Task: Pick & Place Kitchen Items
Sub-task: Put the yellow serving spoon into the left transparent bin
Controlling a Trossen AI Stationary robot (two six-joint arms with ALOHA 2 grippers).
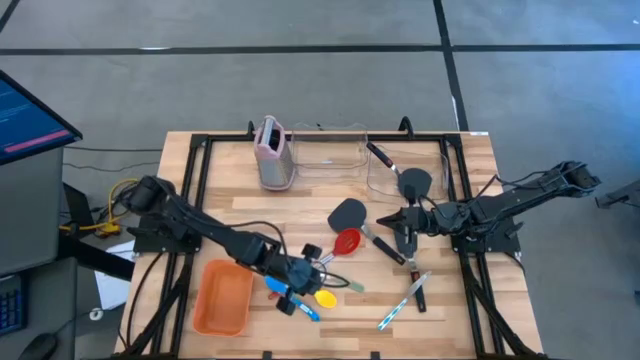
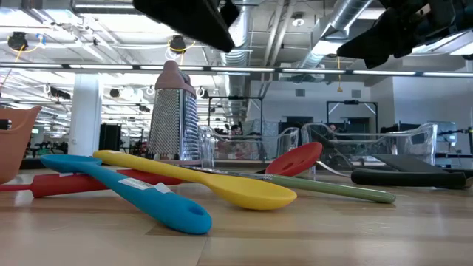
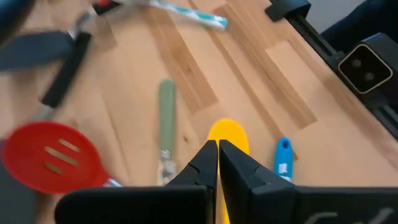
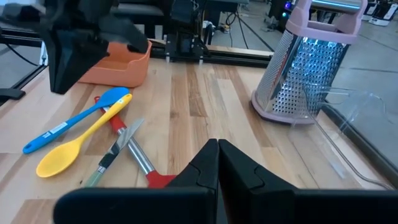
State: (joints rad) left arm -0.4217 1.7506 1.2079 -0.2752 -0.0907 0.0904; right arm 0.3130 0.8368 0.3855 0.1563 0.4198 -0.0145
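While the left gripper (image 1: 300, 272) hangs with fingers pressed together and empty over the near-left tabletop, a blue spoon (image 1: 290, 299) and a yellow spoon (image 1: 326, 298) lie crossed beneath it, just right of the orange tray (image 1: 223, 297). Both look light, rigid and slick; mid-handle seems the surest hold. Farther right, the right gripper (image 1: 404, 222) is likewise closed, holding nothing, above a black spatula (image 1: 346, 213).

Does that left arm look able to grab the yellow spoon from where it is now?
Probably yes. The left gripper hangs right over the yellow spoon, fingers shut, with nothing between them. The blue spoon lies close alongside, so it would need to open and come down carefully.
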